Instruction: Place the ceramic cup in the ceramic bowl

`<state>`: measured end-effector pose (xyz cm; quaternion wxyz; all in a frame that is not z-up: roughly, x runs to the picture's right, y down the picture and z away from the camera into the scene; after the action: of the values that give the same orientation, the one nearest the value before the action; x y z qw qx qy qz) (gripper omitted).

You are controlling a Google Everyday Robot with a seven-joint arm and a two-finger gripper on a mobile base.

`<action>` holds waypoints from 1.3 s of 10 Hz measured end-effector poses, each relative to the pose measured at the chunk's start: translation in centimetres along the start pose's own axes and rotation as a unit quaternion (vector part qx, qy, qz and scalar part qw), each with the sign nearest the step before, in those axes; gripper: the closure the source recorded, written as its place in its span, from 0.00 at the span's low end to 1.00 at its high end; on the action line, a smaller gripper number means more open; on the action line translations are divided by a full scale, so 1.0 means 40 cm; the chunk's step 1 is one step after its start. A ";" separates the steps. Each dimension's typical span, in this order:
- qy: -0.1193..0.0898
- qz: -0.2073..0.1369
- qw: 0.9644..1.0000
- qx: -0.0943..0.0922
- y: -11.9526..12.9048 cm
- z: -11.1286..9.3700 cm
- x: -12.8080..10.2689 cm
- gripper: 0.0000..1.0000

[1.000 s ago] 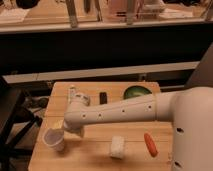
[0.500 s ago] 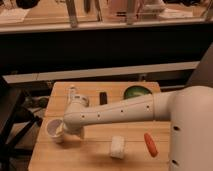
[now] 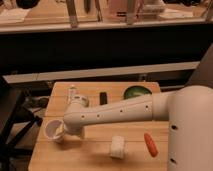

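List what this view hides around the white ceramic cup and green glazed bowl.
Camera view:
- Gripper: beside the small white ceramic cup, buried under the white arm's wrist.
- Round green glazed bowl: near edge covered by the arm.
- Small black object by the bowl: too blurred to identify.

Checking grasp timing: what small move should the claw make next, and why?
Probably secure the ceramic cup before lifting: the claw is right beside the cup near the table's left edge, the cup appears to rest on it, and the ceramic bowl lies across the table at the back.

Gripper [image 3: 61,134] beside ceramic cup [image 3: 51,129], table [image 3: 90,152] front-left; ceramic bowl [image 3: 137,92] back-right.
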<state>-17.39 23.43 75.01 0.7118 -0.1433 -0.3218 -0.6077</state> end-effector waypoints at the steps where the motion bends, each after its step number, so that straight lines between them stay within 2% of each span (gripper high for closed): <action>1: -0.001 -0.004 1.000 -0.002 0.000 0.003 -0.002 0.20; 9: -0.007 -0.028 1.000 -0.011 0.008 0.020 -0.009 0.20; 11: -0.009 -0.037 0.999 -0.013 0.008 0.025 -0.015 0.31; 13: -0.010 -0.040 0.999 -0.014 0.008 0.028 -0.017 0.31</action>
<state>-17.45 24.68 75.47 0.6817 -0.1465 -0.3259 -0.6385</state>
